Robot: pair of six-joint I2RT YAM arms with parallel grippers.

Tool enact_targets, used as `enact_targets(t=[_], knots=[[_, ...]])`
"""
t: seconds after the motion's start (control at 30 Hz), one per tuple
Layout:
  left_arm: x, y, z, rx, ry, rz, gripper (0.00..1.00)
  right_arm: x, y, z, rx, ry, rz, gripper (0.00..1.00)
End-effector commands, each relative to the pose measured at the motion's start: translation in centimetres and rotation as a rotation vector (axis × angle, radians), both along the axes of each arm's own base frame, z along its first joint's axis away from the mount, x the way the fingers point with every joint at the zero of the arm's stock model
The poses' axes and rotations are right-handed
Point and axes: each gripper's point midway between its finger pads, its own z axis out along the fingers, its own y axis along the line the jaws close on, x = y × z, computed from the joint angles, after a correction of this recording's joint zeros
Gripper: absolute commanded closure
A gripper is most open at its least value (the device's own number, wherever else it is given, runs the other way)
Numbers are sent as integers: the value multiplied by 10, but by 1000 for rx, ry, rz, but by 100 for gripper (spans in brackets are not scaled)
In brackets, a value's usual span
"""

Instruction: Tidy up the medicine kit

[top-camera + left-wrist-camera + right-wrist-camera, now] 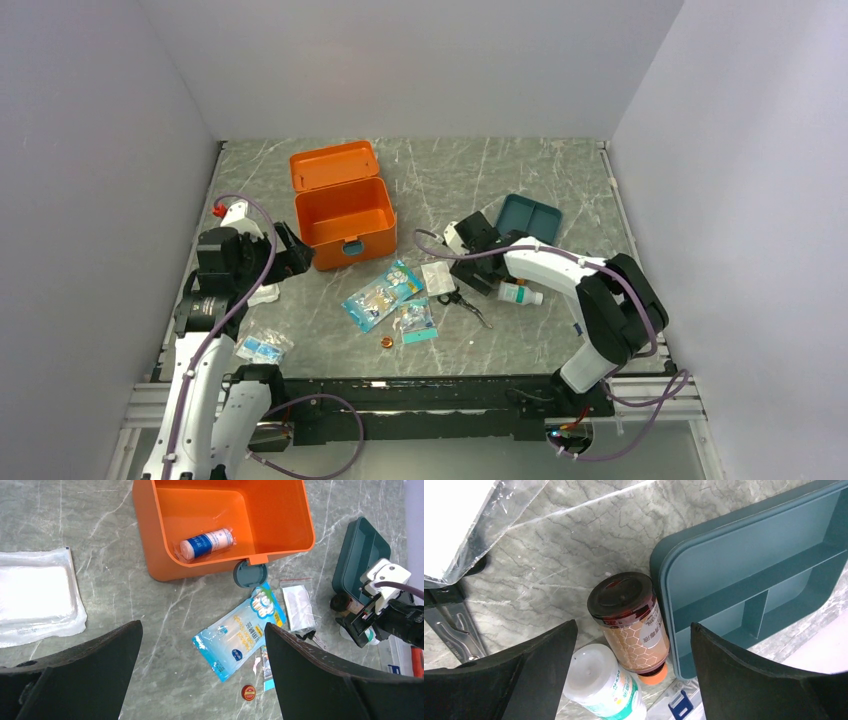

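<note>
The medicine kit (343,215) is the biggest thing on the marble table (560,170) — an orange plastic box standing toward the back left, its hinged lid thrown open behind it and its teal latch (249,573) facing the arms. Inside, against the near wall, lies one wrapped bandage roll (206,543) with a blue label; the rest of the floor is bare orange.

To the right of the kit, well apart, sits a flat teal divided tray (749,570). A white gauze pack (37,597) in clear wrap lies to the left of the kit. In front of the latch a blue printed packet (240,632) lies slantwise, with a small clear bag (297,607) holding a white pad just beside it, and scissors (465,303) near that. An amber bottle (631,625) with a black cap lies on its side touching the tray's edge, a white bottle (604,685) pressed against it. A little red-orange cap (248,692) lies alone nearer the arms.

The left gripper (202,635) hangs over the table in front of the kit, jaws spread wide, holding nothing. The right gripper (634,630) is low over the amber bottle — its fingers stand apart on either side, a gap showing at each, not clamped
</note>
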Motion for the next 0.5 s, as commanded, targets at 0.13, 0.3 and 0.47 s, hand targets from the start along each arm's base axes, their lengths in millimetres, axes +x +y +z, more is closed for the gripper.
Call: enact_targets(t=[0.13,0.3,0.47], knots=[[4,0,12,16,-41,-6,1,5,-1,-2,-45,-38,42,22],[4,0,11,15,-38,-8,1,1,-1,-8,-76,-27,51,30],[4,0,11,16,-37,-7,1,0,-7,-12,-118,-19,38,41]])
